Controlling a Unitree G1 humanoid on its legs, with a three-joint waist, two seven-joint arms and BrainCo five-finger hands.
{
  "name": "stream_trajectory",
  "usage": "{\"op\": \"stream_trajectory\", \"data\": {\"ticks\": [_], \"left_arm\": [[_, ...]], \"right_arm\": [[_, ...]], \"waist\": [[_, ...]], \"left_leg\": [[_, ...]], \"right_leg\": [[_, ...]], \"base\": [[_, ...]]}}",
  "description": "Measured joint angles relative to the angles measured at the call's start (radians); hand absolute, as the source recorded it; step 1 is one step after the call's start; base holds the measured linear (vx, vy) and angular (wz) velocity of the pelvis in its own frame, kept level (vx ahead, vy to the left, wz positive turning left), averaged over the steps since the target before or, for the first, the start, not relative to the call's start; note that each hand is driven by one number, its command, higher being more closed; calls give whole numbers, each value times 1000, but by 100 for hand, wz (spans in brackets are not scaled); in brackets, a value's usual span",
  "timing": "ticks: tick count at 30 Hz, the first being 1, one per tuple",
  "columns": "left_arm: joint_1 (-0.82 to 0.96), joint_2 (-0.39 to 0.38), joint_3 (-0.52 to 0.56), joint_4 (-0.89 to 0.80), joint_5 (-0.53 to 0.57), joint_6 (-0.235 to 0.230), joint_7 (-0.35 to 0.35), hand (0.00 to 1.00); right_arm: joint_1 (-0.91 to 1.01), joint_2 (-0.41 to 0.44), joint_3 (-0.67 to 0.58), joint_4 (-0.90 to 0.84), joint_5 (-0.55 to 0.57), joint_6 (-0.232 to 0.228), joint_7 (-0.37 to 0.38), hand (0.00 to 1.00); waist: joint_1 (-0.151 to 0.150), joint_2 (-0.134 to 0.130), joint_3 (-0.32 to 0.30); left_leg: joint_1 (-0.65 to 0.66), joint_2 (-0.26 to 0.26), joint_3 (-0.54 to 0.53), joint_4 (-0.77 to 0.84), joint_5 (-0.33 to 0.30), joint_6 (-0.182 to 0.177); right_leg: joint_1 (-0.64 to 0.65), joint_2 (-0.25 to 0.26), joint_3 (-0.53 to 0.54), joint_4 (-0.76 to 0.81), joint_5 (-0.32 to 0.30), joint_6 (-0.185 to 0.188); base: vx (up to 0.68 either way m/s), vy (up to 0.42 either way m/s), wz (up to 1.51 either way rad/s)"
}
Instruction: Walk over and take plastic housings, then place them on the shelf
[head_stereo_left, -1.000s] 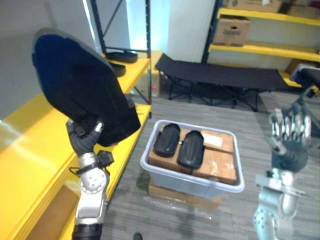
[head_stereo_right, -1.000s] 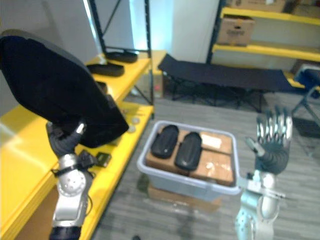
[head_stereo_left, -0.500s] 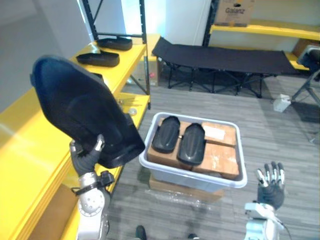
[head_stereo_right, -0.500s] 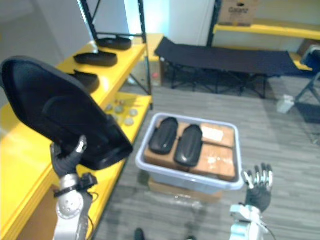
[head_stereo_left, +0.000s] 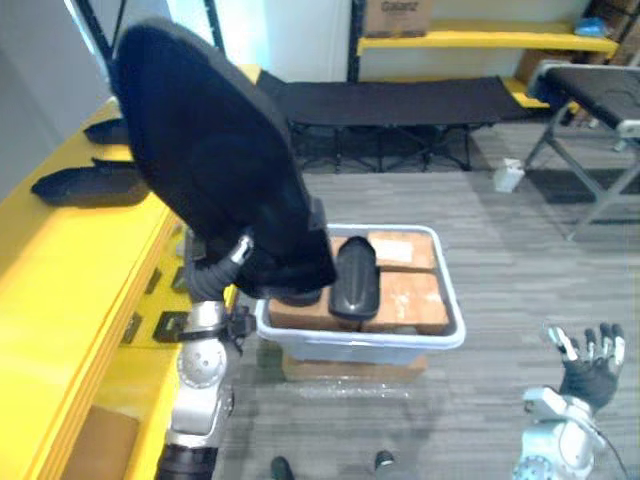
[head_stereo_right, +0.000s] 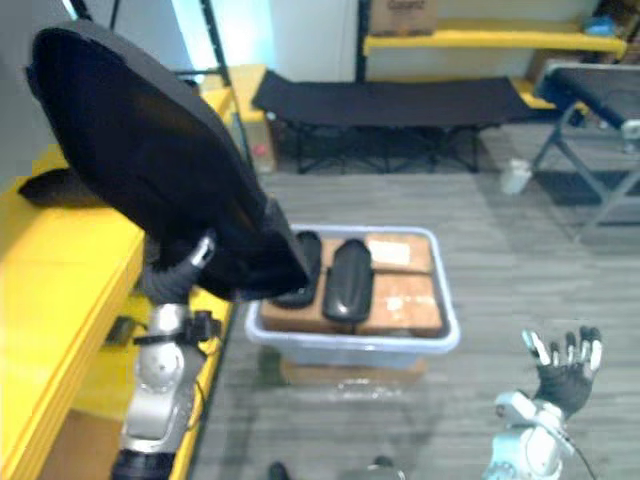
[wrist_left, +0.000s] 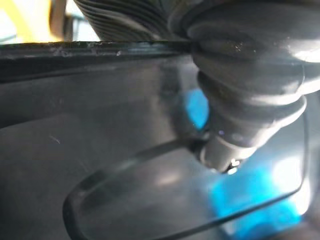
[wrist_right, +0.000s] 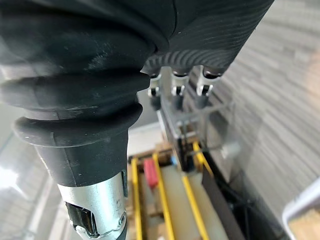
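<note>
Two steps left for the big housing: over the shelf, then down

Along the left, the long yellow shelf (head_stereo_left: 70, 285), already bearing flat dark housings (head_stereo_left: 85, 185) toward its far end. Above the shelf's edge, the large black housing (head_stereo_left: 215, 170), raised and tilted, gripped at its lower rim by the left hand (head_stereo_left: 212, 275) with fingers curled round it. Judged to be the placing step: next, swing left over bare yellow, lower flat, keep clear of the parts already there, then loosen the fingers. On the floor just beside the shelf, the grey bin (head_stereo_left: 445, 335), holding cardboard boxes (head_stereo_left: 405, 295) with two smaller housings (head_stereo_left: 355, 280) on top, likely for later trips. Low on the right, the right hand (head_stereo_left: 590, 362), fingers spread straight, holding nothing. Hard to make out: one of the small pair, half hidden behind the big housing; the grip itself, mostly covered by dark plastic in the left wrist view; the shelf's near end, cut off
</note>
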Motion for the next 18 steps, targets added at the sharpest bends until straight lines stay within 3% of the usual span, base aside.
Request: {"op": "stream_trajectory", "data": {"ticks": [4,9,13,17,18], "left_arm": [[0,2,0,10,10,7,12,100],[9,7,8,10,44,45,80,100],[92,6,79,-49,58,50,120,100],[204,3,223,-164,89,49,141,100],[216,2,243,-178,89,48,143,100]], "right_arm": [[21,0,-1,0,0,10,48,0],[14,-15,4,-5,-40,10,95,0],[-21,-51,123,-52,-39,8,153,0],[-109,-64,275,-50,61,2,200,0],[-126,-64,286,-39,77,-2,210,0]], "waist": [[-9,0,0],[-2,6,0],[38,28,2],[137,46,-4],[150,45,-4]], "left_leg": [[0,-1,-1,0,-3,1],[-4,-4,-63,0,-2,2],[-37,-11,-174,0,21,-6],[-78,-14,-260,0,54,-11],[-80,-19,-275,0,57,-13]], "right_leg": [[1,-1,0,1,3,3],[32,-2,-50,-4,3,3],[66,-1,-173,-9,-27,-2],[87,1,-287,-8,-36,-8],[95,-1,-305,-8,-36,-8]], "base": [[9,13,0],[5,26,28],[-8,-3,78],[12,-18,84],[48,-7,79]]}}
